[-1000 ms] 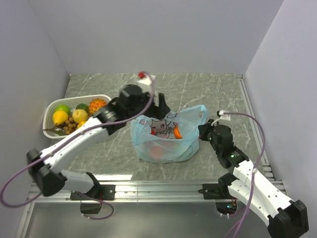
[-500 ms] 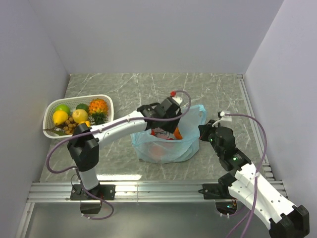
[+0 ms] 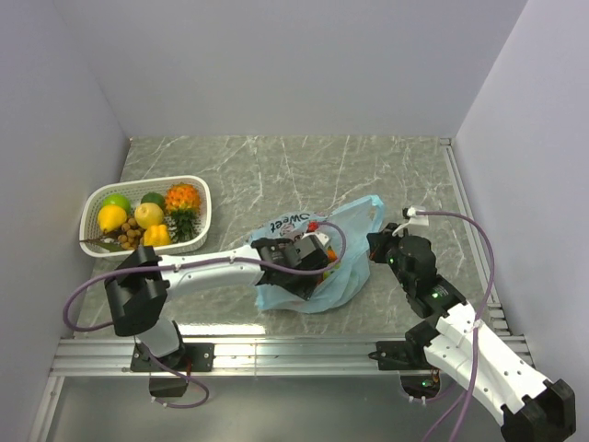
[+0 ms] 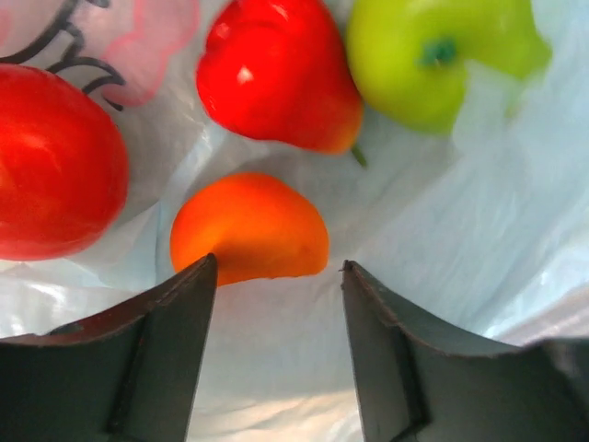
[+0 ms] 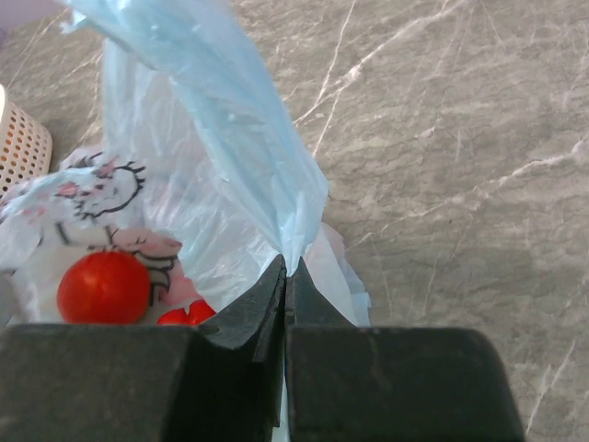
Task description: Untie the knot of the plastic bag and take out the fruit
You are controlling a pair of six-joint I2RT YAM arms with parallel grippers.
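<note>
The pale blue plastic bag (image 3: 354, 221) lies open at mid-table; no tied knot shows. My left gripper (image 3: 308, 260) is down inside the bag's mouth and open, empty. In the left wrist view its tips (image 4: 276, 267) flank the near edge of an orange fruit (image 4: 248, 226), not closed on it. A red strawberry-like piece (image 4: 276, 74), a red apple (image 4: 55, 161) and a green apple (image 4: 433, 55) lie beyond on the bag's plastic (image 4: 442, 230). My right gripper (image 3: 375, 242) is shut on the bag's right rim (image 5: 287, 241) and holds it up.
A white slotted basket (image 3: 92, 204) stands at the left with a yellow pear (image 3: 112, 218), a green apple (image 3: 117, 201), an orange pineapple-like fruit (image 3: 182, 196) and other fruit. Grey walls close in on both sides and the back.
My left arm swung from behind the bag to over its mouth, then dropped into the bag. The bag slumped forward around it. The right gripper kept its hold on the rim.
</note>
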